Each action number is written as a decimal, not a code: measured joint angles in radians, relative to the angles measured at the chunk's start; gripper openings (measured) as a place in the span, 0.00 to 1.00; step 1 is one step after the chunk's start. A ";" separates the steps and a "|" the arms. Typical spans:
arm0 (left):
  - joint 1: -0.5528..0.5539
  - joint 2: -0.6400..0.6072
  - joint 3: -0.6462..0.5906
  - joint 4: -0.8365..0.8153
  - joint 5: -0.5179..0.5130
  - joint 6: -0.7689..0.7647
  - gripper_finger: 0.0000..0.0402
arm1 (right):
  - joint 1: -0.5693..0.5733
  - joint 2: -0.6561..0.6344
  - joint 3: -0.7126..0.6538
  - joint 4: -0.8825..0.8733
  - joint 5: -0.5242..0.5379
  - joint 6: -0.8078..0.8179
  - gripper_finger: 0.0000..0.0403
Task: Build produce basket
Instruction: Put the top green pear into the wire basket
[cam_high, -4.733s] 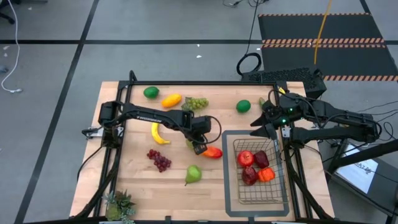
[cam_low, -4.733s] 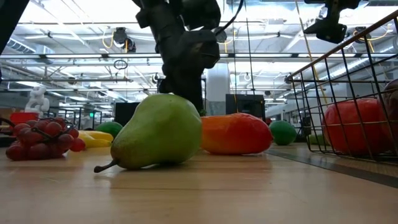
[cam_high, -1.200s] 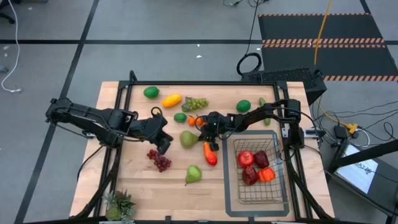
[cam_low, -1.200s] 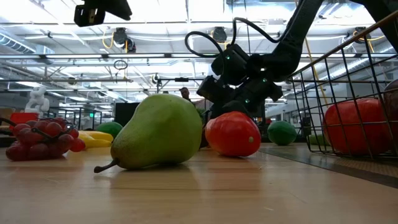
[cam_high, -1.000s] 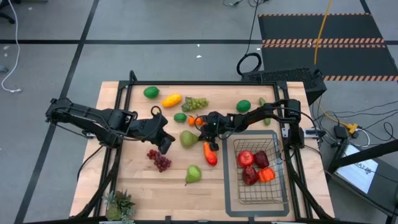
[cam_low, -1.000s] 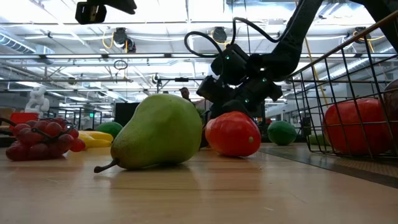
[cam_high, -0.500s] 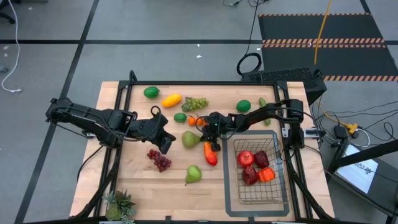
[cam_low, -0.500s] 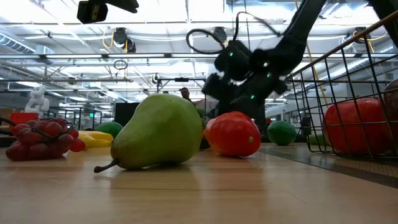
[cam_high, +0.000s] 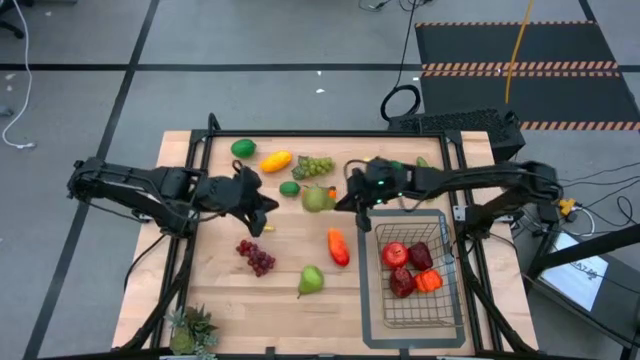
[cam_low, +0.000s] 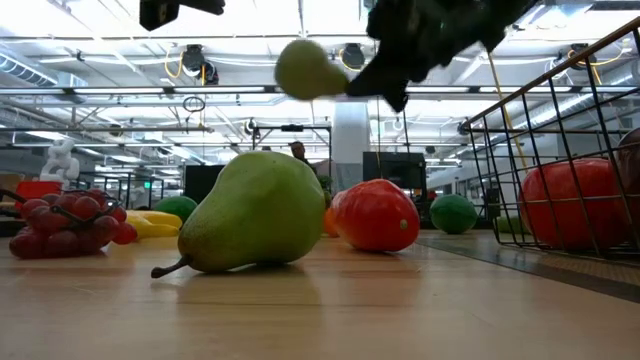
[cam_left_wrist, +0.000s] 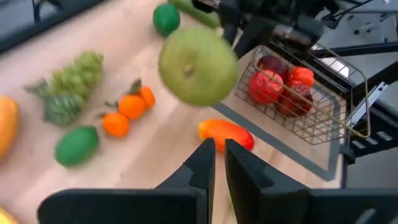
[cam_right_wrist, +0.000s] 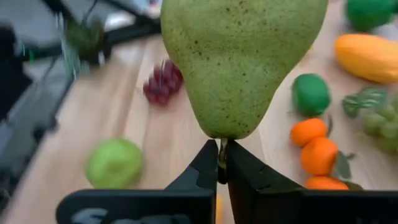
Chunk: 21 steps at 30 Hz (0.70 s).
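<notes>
Inside basket (cam_high: 450, 300): perhaps four red fruits (cam_high: 395, 254) | right claw (cam_right_wrist: 222, 163) pinching pear (cam_high: 318, 198) stem | left claw (cam_left_wrist: 219, 163) closed, empty

Potted plant (cam_high: 191, 329) — table's (cam_high: 220, 290) near-left corner.

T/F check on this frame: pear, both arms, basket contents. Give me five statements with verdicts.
1. The right gripper holds a green pear by its stem, lifted off the table. True.
2. The basket is empty. False: red and orange fruit lie in it.
3. The left gripper carries the red grapes. False: its fingers are shut on nothing, and the grapes lie on the table.
4. A second green pear lies on the table. True.
5. The banana is in the basket. False: no banana shows in the basket.
</notes>
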 joint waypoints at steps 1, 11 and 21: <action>0.008 -0.013 0.000 -0.001 0.000 0.031 0.09 | 0.005 -0.032 0.000 -0.013 0.024 0.042 0.01; 0.090 -0.123 0.000 -0.012 -0.007 0.246 0.09 | 0.109 -0.261 0.000 -0.158 0.181 0.525 0.01; 0.107 -0.123 0.000 -0.035 -0.006 0.269 0.09 | 0.360 -0.359 0.144 -0.449 0.330 0.866 0.01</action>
